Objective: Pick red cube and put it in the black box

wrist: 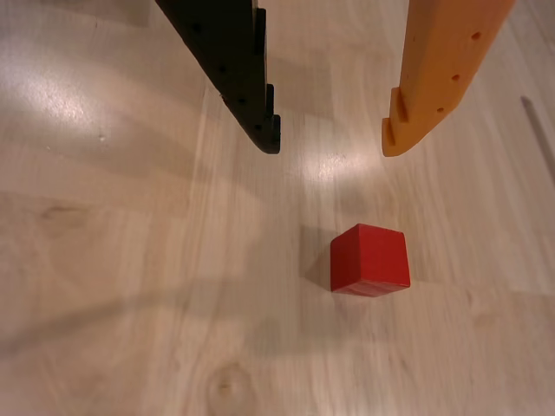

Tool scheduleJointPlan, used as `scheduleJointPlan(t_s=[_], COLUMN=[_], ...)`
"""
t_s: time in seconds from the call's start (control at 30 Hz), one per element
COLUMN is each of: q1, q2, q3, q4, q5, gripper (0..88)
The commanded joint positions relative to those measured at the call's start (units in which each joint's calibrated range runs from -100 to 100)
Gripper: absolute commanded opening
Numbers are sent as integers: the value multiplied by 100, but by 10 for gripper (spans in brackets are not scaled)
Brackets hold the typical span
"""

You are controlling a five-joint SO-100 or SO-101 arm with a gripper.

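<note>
In the wrist view a small red cube (369,260) rests on the pale wooden table (130,260), right of centre and below the fingertips. My gripper (331,143) reaches in from the top edge and stands open, with a black finger (234,69) on the left and an orange finger (442,69) on the right. Nothing lies between them. The cube sits apart from both tips, a short way beyond them and closer to the orange one. The black box is out of view.
A thin dark line (538,126) runs along the table near the right edge. Soft shadows of the fingers fall across the wood at the lower left.
</note>
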Motion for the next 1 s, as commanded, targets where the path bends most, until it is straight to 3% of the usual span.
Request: scheduleJointPlan(t_s=[0.0,0.13,0.3,0.5,0.63,0.97], q1=[-6,-6,163,539,554,477], q2=[329,771,1172,1741,2016,2517], q3=[-692,-1145,-1561,-2013,-2149,-2448], q4=[-3,-3,128,128,152,103], q5=[82,89,89,107,314,283], gripper=[193,198,280,291,346,374])
